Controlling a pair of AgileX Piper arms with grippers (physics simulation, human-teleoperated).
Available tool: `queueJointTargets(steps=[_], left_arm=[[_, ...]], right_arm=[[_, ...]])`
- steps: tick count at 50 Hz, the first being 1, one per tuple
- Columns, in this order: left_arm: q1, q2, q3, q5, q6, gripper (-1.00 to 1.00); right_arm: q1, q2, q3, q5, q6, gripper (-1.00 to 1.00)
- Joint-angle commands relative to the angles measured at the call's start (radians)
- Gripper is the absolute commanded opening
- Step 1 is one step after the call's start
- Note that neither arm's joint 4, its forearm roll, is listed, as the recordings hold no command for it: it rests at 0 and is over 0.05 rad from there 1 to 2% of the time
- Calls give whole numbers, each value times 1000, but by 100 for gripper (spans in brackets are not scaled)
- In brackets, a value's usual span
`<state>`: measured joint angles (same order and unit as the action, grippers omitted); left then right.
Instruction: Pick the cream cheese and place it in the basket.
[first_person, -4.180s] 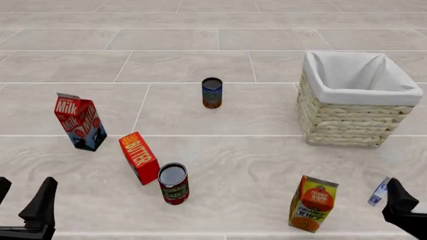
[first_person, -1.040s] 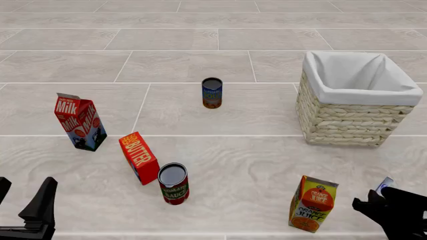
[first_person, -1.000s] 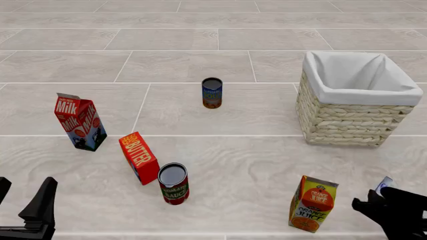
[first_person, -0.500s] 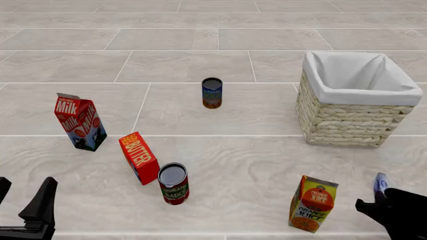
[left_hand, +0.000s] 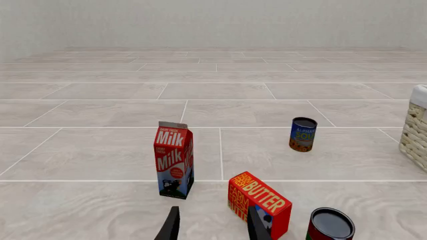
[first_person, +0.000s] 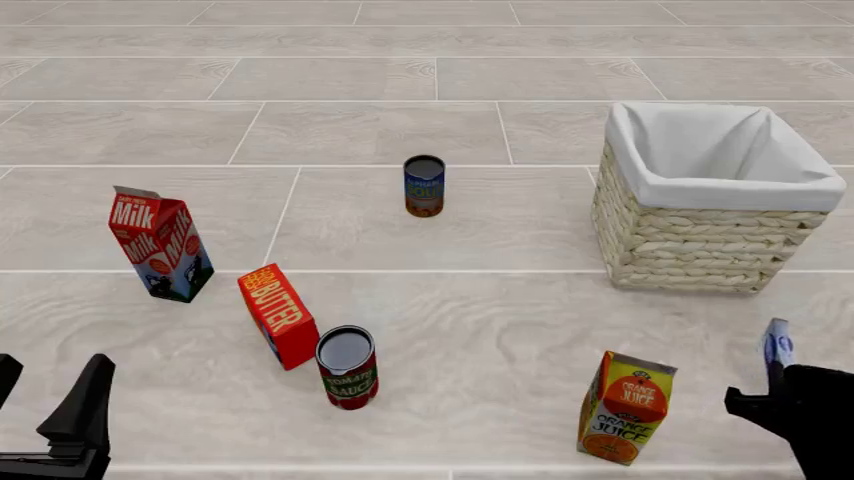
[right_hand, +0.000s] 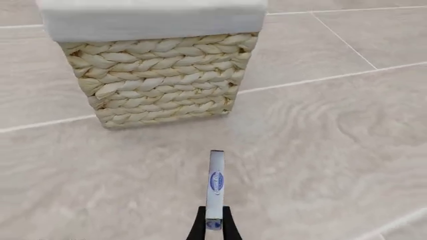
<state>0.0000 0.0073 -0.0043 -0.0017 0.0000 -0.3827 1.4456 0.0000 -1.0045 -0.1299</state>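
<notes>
The cream cheese (first_person: 777, 343), a thin white box with blue markings, stands on edge above the floor at the front right, and my right gripper (first_person: 773, 386) is shut on its lower end. In the right wrist view the cream cheese (right_hand: 215, 181) shows edge-on, rising from between the right gripper's (right_hand: 213, 224) fingers. The basket (first_person: 694, 245), pale wicker with a white cloth lining, stands farther away, beyond the held box; its wall (right_hand: 160, 75) fills the wrist view ahead. My left gripper (first_person: 51, 402) hangs open and empty at the front left, its fingers (left_hand: 171, 227) spread.
An orange juice carton (first_person: 625, 408) stands just left of my right gripper. A red can (first_person: 347, 367), a butter box (first_person: 278, 315) and a milk carton (first_person: 160, 245) stand at the left. A blue can (first_person: 424, 186) stands mid-floor. The basket's edge (left_hand: 417, 135) shows in the left wrist view.
My right gripper has closed on the cream cheese and raised it off the floor, turning it upright and shifting a little to the right. The left arm has not moved.
</notes>
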Motion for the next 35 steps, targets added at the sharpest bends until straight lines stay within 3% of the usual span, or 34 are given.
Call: queueJointTargets(steps=[1, 2, 5, 12, 15, 20, 25, 35], left_arm=[[0, 0, 0, 0, 0, 100], [0, 0, 0, 0, 0, 100], [0, 0, 0, 0, 0, 100], [0, 0, 0, 0, 0, 100], [0, 0, 0, 0, 0, 100], [0, 0, 0, 0, 0, 100], [0, 0, 0, 0, 0, 100], [0, 0, 0, 0, 0, 100]], right_arm=[[38, -340, 0, 271, 8, -100], [56, -382, -1, 310, 49, -100], [63, -472, -4, 387, 27, -100], [102, -774, -82, 713, 0, -100], [114, -833, -110, 779, -14, -100], [143, -851, -130, 810, -1, -100], [144, -900, -154, 860, -50, -100], [178, -943, -286, 992, -34, -100]])
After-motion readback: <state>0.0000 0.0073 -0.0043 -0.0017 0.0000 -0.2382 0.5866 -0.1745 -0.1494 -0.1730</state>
